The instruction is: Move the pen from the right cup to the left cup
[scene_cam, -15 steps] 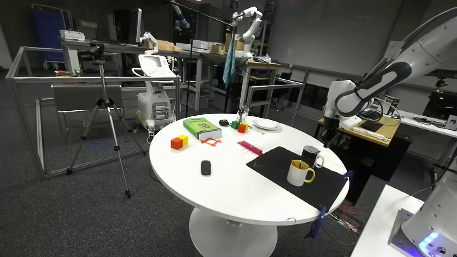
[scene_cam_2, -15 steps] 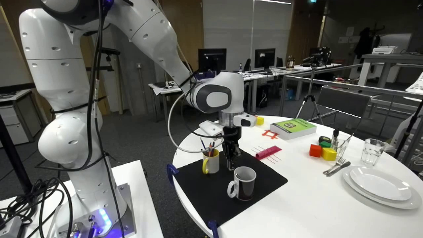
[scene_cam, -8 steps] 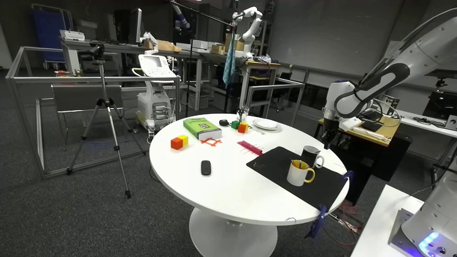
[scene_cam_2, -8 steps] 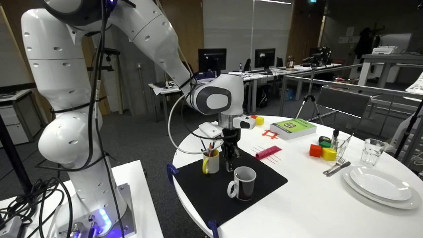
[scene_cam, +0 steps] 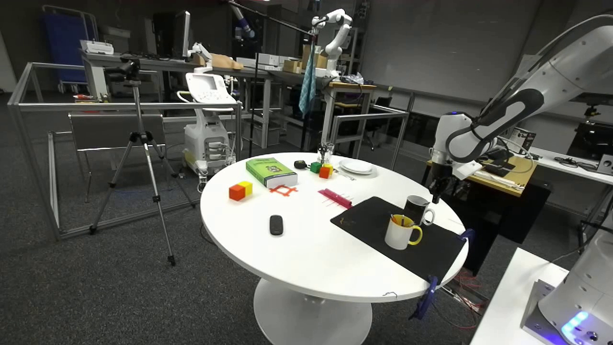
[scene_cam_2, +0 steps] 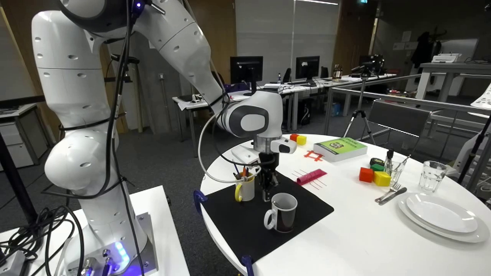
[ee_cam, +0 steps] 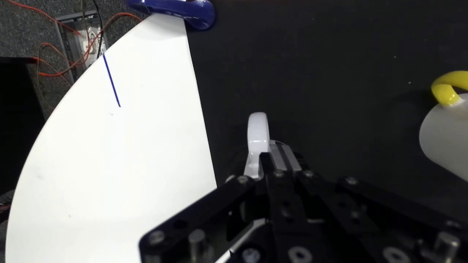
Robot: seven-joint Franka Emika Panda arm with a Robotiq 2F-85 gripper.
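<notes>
Both exterior views overlook the round table [scene_cam: 316,249] (the wrist view faces down on it, close).

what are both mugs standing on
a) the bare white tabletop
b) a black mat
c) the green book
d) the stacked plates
b, since both exterior views show the dark mug and the yellow-handled mug upright on the black mat, which shows around their bases.

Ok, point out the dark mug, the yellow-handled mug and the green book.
Dark mug [scene_cam_2: 286,219], in an exterior view: on its dark outer wall.
Yellow-handled mug [scene_cam: 398,235], in an exterior view: on its white outer wall.
Green book [scene_cam_2: 340,148], in an exterior view: on its upward-facing cover.
</notes>
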